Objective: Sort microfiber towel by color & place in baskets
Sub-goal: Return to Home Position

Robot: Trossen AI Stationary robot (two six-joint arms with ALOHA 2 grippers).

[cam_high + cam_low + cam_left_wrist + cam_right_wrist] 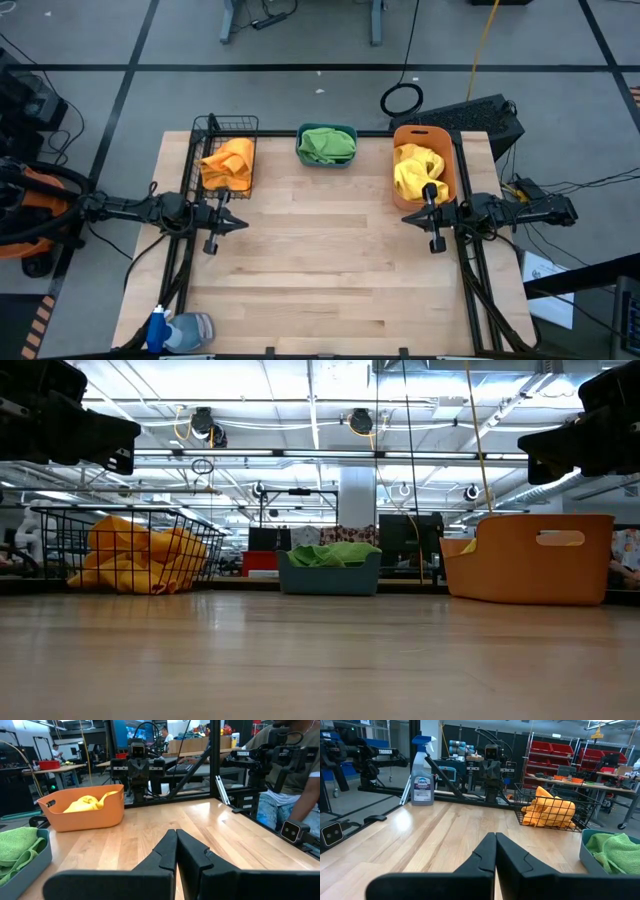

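Observation:
Three baskets stand along the table's far edge. The black wire-mesh basket (228,155) holds an orange towel (229,164). The teal tub (327,146) holds a green towel (328,142). The orange bin (425,166) holds a yellow towel (417,170). My left gripper (240,224) hovers shut at the table's left side, near the wire basket's near end. My right gripper (406,220) hovers shut at the right side, just in front of the orange bin. Both grippers hold nothing; their fingertips meet in the left wrist view (176,834) and the right wrist view (495,836).
A blue-and-white spray bottle (176,330) stands at the table's near left corner. The bare wood (330,270) between the arms is open. A person sits beyond the table's near side (285,785). Dark frame rails run along both side edges.

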